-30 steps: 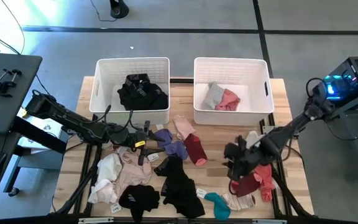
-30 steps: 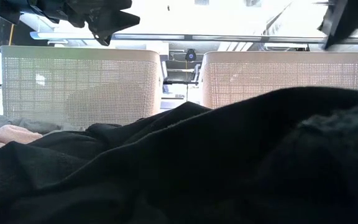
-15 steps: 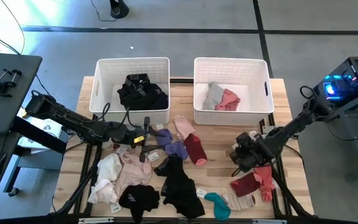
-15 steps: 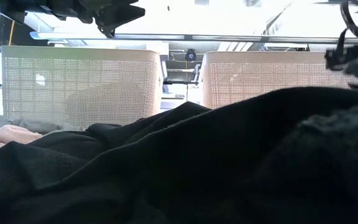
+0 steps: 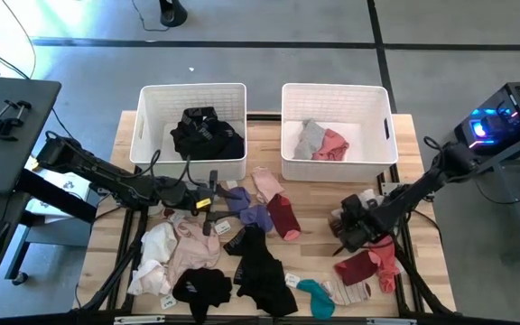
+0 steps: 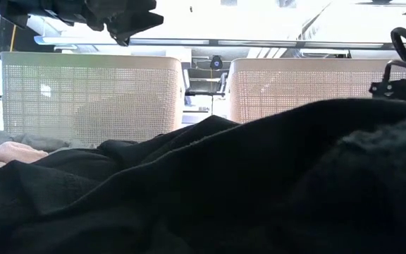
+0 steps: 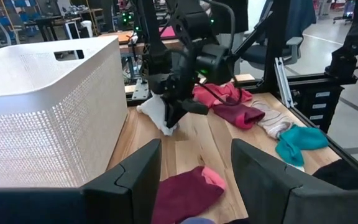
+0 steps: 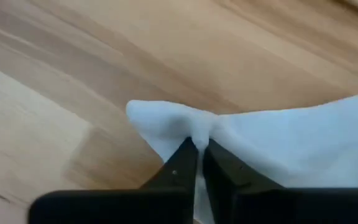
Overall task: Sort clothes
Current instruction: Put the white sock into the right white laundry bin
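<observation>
Clothes lie scattered on the wooden table (image 5: 422,135): a white, pink and black heap (image 5: 192,262) near left, lavender and maroon pieces (image 5: 264,215) in the middle, maroon and coral ones (image 5: 368,264) near right. My right gripper (image 5: 341,231) is down at the table, shut on a white garment (image 7: 156,112). My left gripper (image 5: 208,204) hovers open above the table in front of the left bin, nothing between its fingers (image 7: 135,180). My right gripper pinches a small raised fold of the white garment (image 8: 194,132) between its two fingertips, close to one corner (image 8: 151,115). The fingers come steeply from above. The rest of the garment (image 8: 291,143) lies slack on the table; how many layers are caught does not show.
Two white bins stand at the far edge: the left one (image 5: 152,135) holds black clothes, the right one (image 5: 382,158) a grey and a pink piece. A teal sock (image 5: 316,296) and a striped one lie at the near edge. Black cloth (image 6: 224,190) fills the low view.
My right gripper has come down to the table over the white garment, rolling its wrist on the way, and has shut on the cloth. The left gripper has stayed where it was, open.
</observation>
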You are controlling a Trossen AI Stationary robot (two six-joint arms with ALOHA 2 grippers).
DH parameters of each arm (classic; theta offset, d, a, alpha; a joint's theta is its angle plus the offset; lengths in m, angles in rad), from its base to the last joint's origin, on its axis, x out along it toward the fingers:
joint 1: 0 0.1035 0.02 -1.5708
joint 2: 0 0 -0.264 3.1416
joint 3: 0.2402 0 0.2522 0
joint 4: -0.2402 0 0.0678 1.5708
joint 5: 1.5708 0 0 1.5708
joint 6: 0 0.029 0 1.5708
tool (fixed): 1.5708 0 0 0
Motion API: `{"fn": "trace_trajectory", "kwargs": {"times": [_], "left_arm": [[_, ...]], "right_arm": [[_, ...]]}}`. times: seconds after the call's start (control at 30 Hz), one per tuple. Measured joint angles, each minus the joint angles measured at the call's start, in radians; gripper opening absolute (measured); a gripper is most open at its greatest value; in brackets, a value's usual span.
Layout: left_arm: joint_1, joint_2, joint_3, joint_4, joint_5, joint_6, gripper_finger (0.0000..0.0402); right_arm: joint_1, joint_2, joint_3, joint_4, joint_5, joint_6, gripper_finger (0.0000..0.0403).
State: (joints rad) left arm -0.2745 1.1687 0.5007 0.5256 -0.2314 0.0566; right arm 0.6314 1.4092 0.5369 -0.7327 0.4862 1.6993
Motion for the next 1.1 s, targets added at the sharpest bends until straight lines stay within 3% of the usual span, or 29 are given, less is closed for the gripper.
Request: {"fn": "trace_trajectory", "kwargs": {"times": [0.27, 0.47, 0.83, 1.1], "left_arm": [[-0.001, 0.0, 0.0, -0.043, 0.0, -0.023, 0.0184], [-0.001, 0.0, 0.0, -0.043, 0.0, -0.053, 0.0184], [-0.001, 0.0, 0.0, -0.037, 0.0, -0.071, 0.0184], [-0.001, 0.0, 0.0, -0.03, 0.0, -0.049, 0.0184]], "right_arm": [[0.006, -0.002, 0.168, -0.124, 0.502, -0.061, 0.0007], [0.006, -0.003, 0.406, -0.204, 0.767, -0.376, 0.0006], [-0.027, -0.003, 0.924, -0.205, 1.023, -1.319, 0.0004], [-0.232, -0.004, 1.211, -0.228, 1.072, -1.75, 0.0004]]}}
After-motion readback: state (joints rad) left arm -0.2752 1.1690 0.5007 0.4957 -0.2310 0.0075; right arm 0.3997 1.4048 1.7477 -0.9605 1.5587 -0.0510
